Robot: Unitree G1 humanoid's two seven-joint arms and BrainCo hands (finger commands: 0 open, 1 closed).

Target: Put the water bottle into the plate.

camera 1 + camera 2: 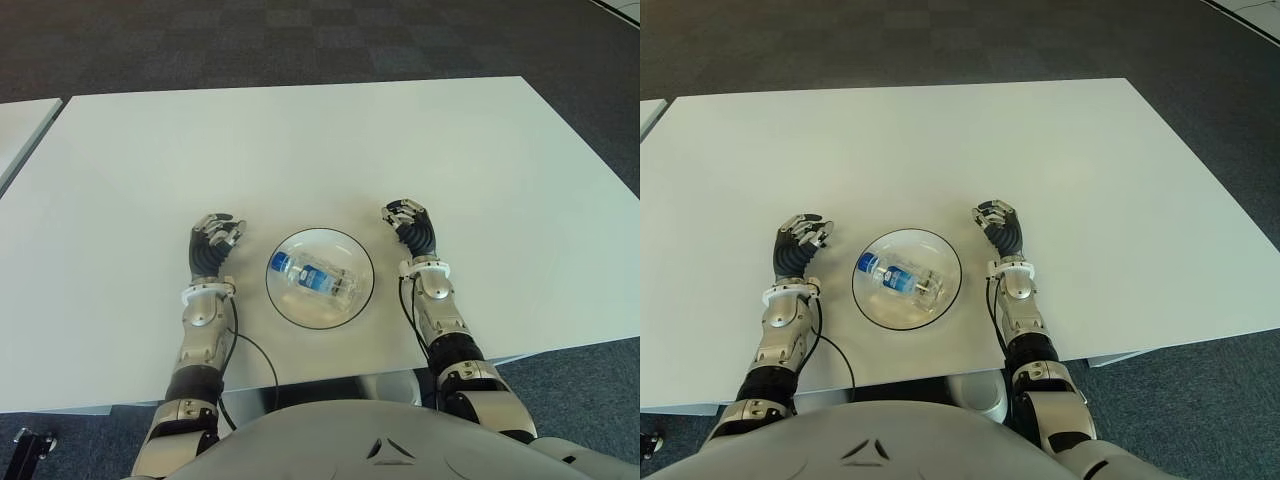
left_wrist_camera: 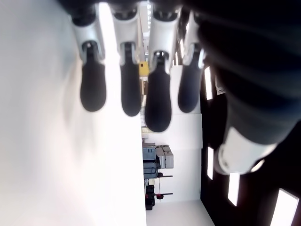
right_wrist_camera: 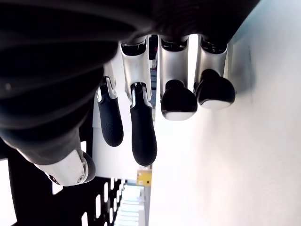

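Resting apart from the load, left hand (image 1: pixel 213 243) shows just left of the plate (image 1: pixel 352 300), fingers loosely curled, holding nothing. Water bottle (image 1: pixel 314 279) lies on its side inside the plate on the worktop (image 1: pixel 300 150). Right hand (image 1: pixel 410 226) just right, also empty. Placement looks done; next move likely only withdrawal.

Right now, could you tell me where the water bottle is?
The water bottle lies on its side in the plate, on the table's near edge between the empty left hand and right hand.

Clear water bottle (image 1: pixel 314 280), seemingly blue-labelled, lies sideways in the plate (image 1: pixel 285 307).
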